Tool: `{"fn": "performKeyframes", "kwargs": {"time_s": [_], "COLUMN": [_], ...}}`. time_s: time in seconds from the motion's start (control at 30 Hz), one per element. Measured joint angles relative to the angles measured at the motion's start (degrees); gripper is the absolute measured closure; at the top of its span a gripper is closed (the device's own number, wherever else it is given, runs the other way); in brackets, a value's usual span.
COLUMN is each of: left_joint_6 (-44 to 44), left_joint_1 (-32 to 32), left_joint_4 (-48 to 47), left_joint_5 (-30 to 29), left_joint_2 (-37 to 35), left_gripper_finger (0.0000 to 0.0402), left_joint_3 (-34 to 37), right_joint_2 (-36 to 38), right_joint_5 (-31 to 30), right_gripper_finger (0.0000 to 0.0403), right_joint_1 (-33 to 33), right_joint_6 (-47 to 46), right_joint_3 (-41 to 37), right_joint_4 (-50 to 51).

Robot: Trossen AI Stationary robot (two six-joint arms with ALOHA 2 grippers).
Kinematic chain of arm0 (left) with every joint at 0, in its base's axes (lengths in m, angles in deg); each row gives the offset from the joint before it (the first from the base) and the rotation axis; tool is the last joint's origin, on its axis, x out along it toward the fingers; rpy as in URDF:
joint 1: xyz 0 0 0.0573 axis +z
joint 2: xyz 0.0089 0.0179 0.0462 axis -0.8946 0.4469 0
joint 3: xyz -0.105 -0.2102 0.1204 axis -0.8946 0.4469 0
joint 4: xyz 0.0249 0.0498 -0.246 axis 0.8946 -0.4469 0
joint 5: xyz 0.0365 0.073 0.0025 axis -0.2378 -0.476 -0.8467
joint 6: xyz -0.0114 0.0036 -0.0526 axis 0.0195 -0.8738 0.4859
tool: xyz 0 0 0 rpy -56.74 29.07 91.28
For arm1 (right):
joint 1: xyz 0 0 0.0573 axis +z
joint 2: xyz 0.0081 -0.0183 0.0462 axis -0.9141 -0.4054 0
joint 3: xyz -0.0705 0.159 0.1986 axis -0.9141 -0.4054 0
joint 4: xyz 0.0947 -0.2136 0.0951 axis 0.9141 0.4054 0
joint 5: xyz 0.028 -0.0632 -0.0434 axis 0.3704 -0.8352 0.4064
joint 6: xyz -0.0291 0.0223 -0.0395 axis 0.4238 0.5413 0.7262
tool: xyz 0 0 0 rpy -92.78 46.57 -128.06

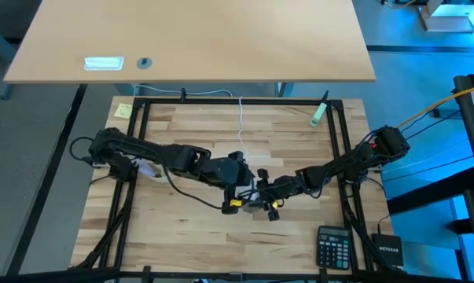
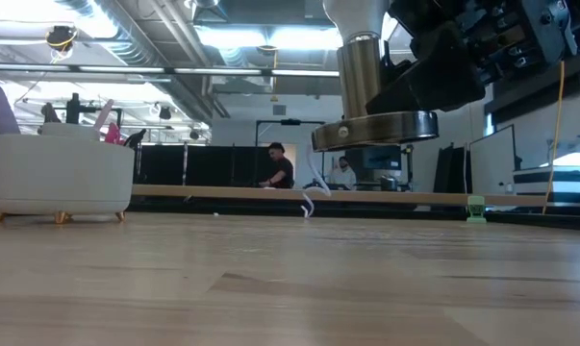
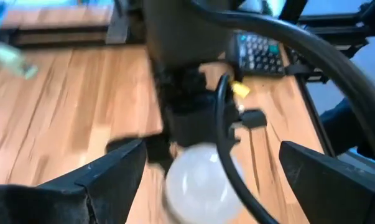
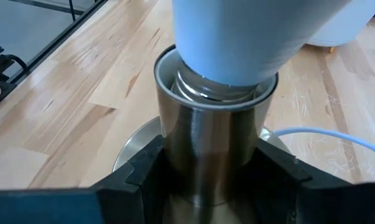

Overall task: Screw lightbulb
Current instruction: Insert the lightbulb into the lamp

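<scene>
From above, you had both arms meeting mid-counter [image 1: 181,236], with bare wood all round and one calculator [image 1: 333,247] near the front right edge. At table height, the socket [image 2: 374,125] hung clear above the counter. In the left wrist view, your left claw [image 3: 209,168] stood wide open around the one lightbulb [image 3: 203,180]. In the right wrist view, the right claw [image 4: 213,165] clamped the socket barrel, the lightbulb seated in its mouth.

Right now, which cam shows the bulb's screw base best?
Right wrist view: the lightbulb has its base sitting in the metal socket, which the right gripper clamps. Left wrist shows only the globe between the open left gripper fingers; low clips it; high hides it.
</scene>
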Motion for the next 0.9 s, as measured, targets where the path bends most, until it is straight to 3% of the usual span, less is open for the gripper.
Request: {"fn": "performKeyframes", "kwargs": {"time_s": [0.2,0.5,0.9], "left_joint_6": [2.9,3.2,7.0], "left_joint_1": [0.7,1.0,1.0], "left_joint_4": [-13.3,-21.2,-24.7], "left_joint_5": [-0.2,-0.1,-0.2], "left_joint_2": [1.5,3.1,3.2], "left_gripper_finger": [0.0043,0.0043,0.0043], "left_joint_3": [-7.0,-6.8,-6.8], "right_joint_2": [0.0,-2.4,-14.2], "right_joint_5": [-0.9,-4.6,-3.9], "right_gripper_finger": [0.0221,0.0221,0.0221], "right_joint_1": [0.0,-0.1,-3.5], "right_joint_6": [0.0,1.8,4.5], "right_joint_3": [0.0,0.1,0.1], "right_joint_4": [-0.1,-2.2,-21.6]}}
